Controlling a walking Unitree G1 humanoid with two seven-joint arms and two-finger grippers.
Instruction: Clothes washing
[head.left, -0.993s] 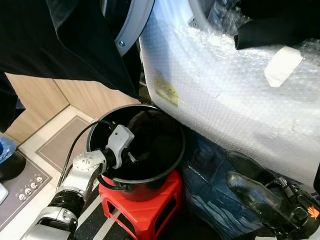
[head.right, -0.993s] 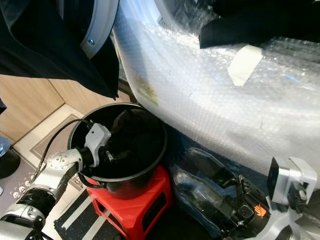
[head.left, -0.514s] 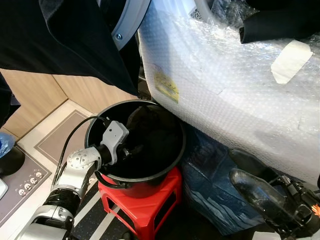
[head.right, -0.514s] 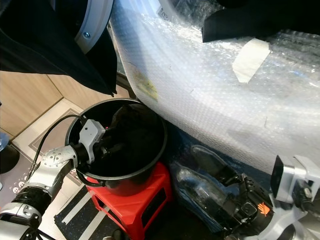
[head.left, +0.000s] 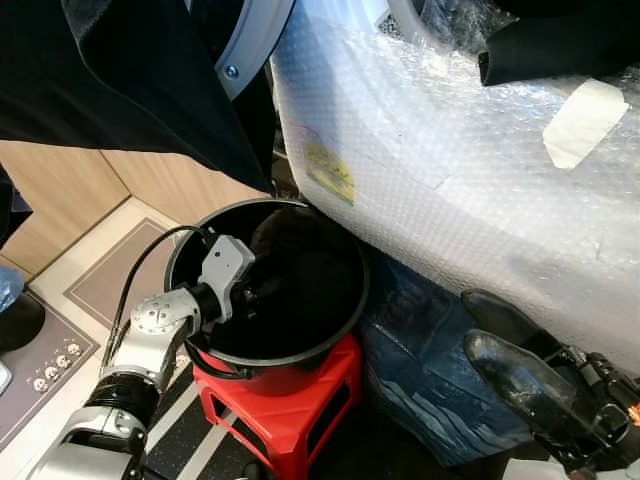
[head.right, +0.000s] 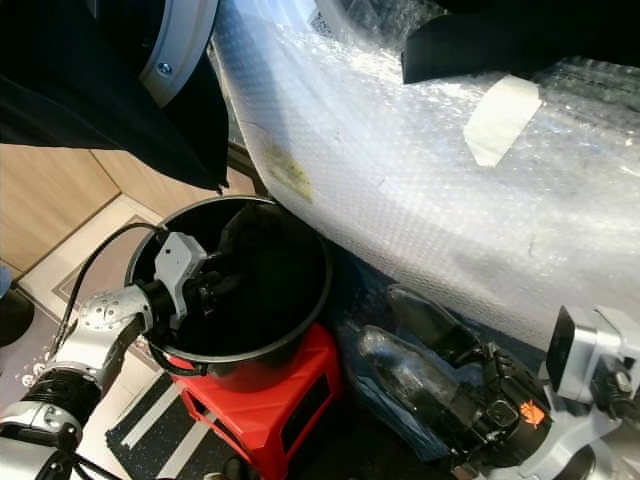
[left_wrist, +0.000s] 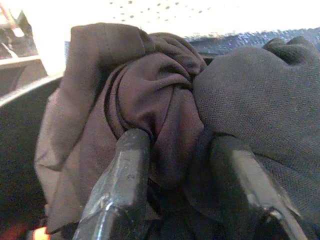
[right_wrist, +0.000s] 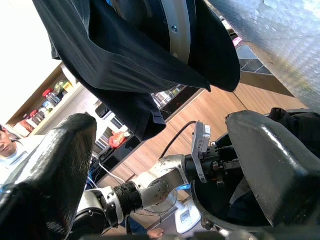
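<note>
Laundry (left_wrist: 165, 95) mostly waits in the bucket (head.left: 330, 320), where the left gripper (left_wrist: 182, 150) is sunk with spread fingers straddling a dark fold, not yet clamped, while the right gripper (head.left: 520, 375) hangs open and idle, so loading seems barely begun.

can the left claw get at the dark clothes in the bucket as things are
Probably yes. The left claw is already inside the black bucket, its open fingers straddling a fold of the dark clothes, with nothing between them.
</note>
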